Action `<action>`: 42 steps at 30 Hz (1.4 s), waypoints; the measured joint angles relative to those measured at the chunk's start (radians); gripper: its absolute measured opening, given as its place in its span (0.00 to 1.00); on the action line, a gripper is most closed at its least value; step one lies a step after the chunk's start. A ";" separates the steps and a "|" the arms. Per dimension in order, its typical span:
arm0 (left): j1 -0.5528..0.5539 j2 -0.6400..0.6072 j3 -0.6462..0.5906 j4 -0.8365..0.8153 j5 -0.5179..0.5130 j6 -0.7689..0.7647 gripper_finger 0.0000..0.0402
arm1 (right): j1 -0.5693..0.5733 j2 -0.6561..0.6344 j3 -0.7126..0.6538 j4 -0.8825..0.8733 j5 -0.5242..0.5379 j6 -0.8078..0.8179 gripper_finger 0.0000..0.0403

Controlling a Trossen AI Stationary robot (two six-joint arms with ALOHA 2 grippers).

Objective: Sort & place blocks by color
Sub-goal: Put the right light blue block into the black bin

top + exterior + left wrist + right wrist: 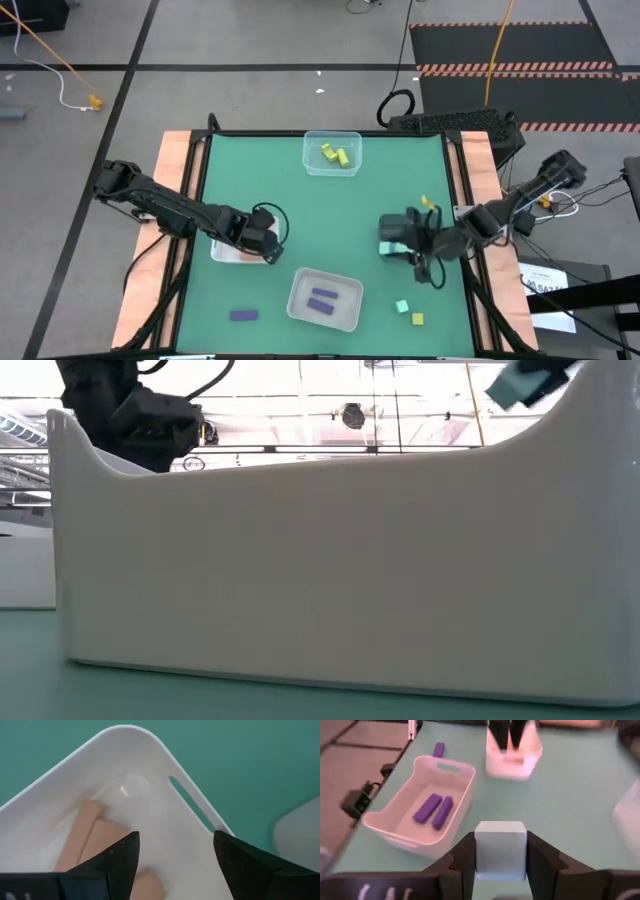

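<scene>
mint-teal cube [500,849] square between right gripper [500,857] jaws

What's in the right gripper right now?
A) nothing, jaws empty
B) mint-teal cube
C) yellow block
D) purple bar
B: in the right wrist view the right gripper is clamped on both sides of a mint-teal cube, held above the green table; the two purple bars lie in the white tray.

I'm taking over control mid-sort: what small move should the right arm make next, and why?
Probably carry on to an empty spot or tray: the right pincer is shut on a mint-teal cube, the white tray ahead holds only purple bars, and the clear tray yellow blocks.
</scene>
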 joint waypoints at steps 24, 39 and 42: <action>0.006 -0.024 0.000 0.213 0.063 -0.033 0.64 | -0.298 -0.035 0.000 0.227 -0.079 -0.664 0.28; 0.025 -0.099 0.000 0.419 -0.017 0.101 0.64 | -0.311 -0.114 0.002 -0.332 -0.179 0.355 0.28; 0.051 -0.099 0.000 0.463 -0.026 0.114 0.64 | -0.312 -0.113 0.002 -0.470 -0.233 0.495 0.28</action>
